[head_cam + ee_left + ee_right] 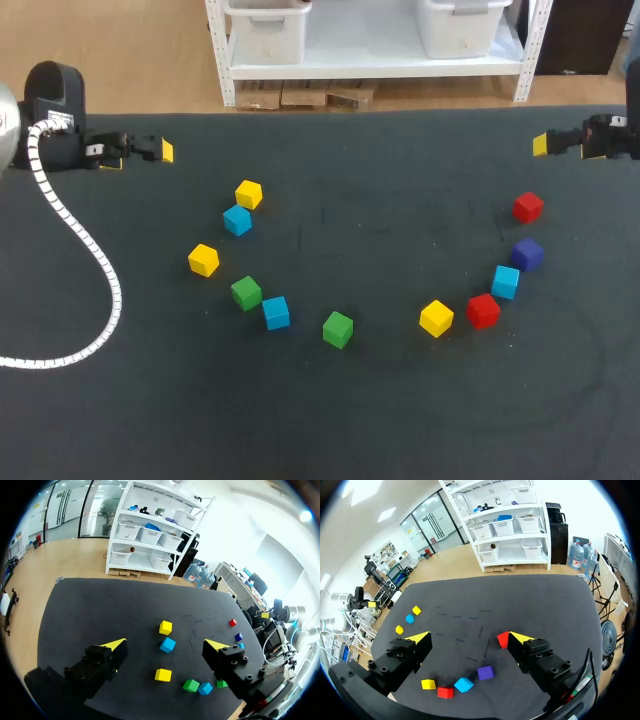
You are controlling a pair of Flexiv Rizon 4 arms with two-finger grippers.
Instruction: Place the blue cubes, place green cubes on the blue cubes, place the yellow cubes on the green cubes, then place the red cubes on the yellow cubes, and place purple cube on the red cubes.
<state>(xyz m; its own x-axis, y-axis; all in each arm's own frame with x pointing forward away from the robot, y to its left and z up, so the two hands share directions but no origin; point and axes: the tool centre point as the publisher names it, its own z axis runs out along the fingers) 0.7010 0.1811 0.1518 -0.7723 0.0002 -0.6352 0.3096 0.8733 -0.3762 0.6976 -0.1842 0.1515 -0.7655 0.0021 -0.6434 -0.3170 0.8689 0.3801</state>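
Cubes lie scattered singly on the dark table [400, 420]. On the left are a yellow cube [248, 194], blue cube [237, 220], yellow cube [203, 260], green cube [246, 293] and blue cube [276, 313]. A green cube [338, 329] sits mid-table. On the right are a yellow cube [436, 318], red cube [483, 310], blue cube [505, 282], purple cube [527, 254] and red cube [527, 207]. My left gripper [140, 152] [166, 644] hangs open at the far left, holding nothing. My right gripper [560, 143] [470, 638] hangs open at the far right, also holding nothing.
A white coiled cable [90, 270] runs from my left arm down across the table's left side. No cube rests on another. The table's back edge [380, 112] lies just behind both grippers.
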